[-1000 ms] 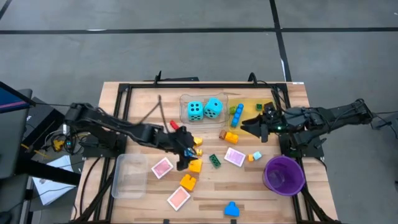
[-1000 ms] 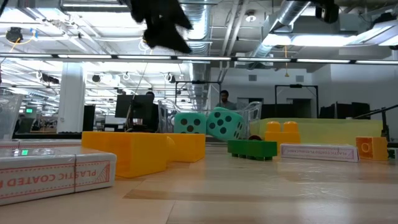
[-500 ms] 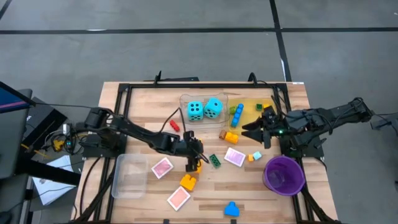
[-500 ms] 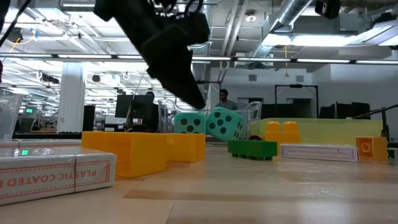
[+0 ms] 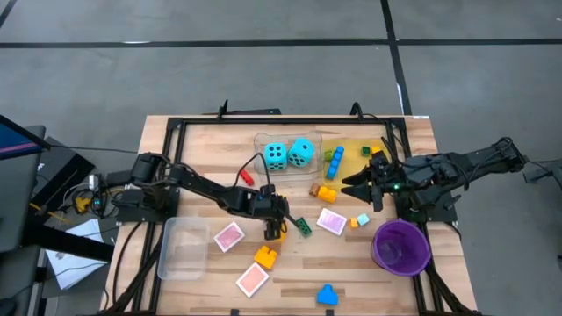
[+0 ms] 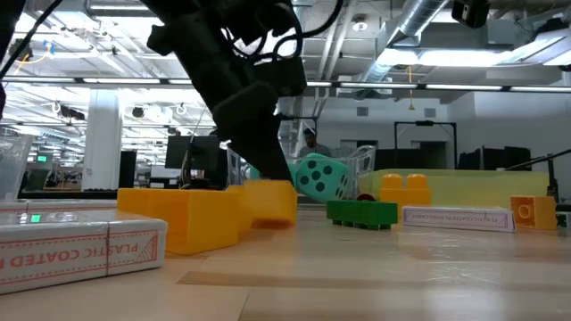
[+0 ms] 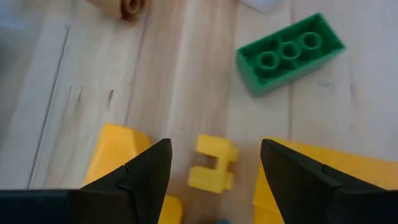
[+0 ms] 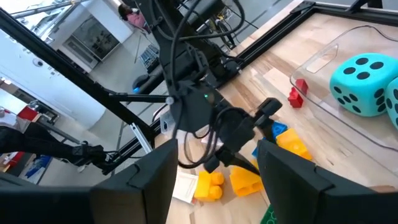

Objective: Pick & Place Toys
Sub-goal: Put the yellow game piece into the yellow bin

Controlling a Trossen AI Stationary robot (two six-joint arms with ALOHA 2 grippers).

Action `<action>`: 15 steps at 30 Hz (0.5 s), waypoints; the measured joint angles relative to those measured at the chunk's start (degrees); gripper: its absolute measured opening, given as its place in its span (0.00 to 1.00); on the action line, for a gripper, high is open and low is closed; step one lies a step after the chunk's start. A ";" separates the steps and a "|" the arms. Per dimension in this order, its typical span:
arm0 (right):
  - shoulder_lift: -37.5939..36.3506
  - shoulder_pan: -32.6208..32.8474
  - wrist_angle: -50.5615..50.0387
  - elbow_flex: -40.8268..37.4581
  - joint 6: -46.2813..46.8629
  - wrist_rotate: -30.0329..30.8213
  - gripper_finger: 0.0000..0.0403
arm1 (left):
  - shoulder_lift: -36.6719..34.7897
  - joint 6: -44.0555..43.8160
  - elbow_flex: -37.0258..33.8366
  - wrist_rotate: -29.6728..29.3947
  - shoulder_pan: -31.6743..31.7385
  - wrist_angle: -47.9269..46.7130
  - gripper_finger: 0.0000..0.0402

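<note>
1. Left gripper sits low at mid-table, fingers parted on either side of a small yellow brick; can't tell if they touch it or have hold of it.
2. Green brick lies just right of that gripper; a bigger yellow brick lies nearer, close by.
3. Right gripper hangs over the right side of the table, by the yellow tray; fingers apart, nothing seen between them.
4. Two turquoise dice sit in the clear tray at far centre.
5. Pink tiles lie near-left and mid-right; a blue piece is at the near edge.
6. Purple bowl sits near-right; a second clear tray near-left.
</note>
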 joint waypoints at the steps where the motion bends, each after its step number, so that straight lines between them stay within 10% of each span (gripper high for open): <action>1: 0.00 0.00 0.02 0.00 0.00 -0.05 0.53 | 0.01 0.05 0.00 -0.01 0.30 -0.01 0.60; 15: 0.00 0.04 0.04 0.00 0.04 -0.05 0.53 | -0.03 -3.41 0.00 4.05 -0.84 0.10 0.53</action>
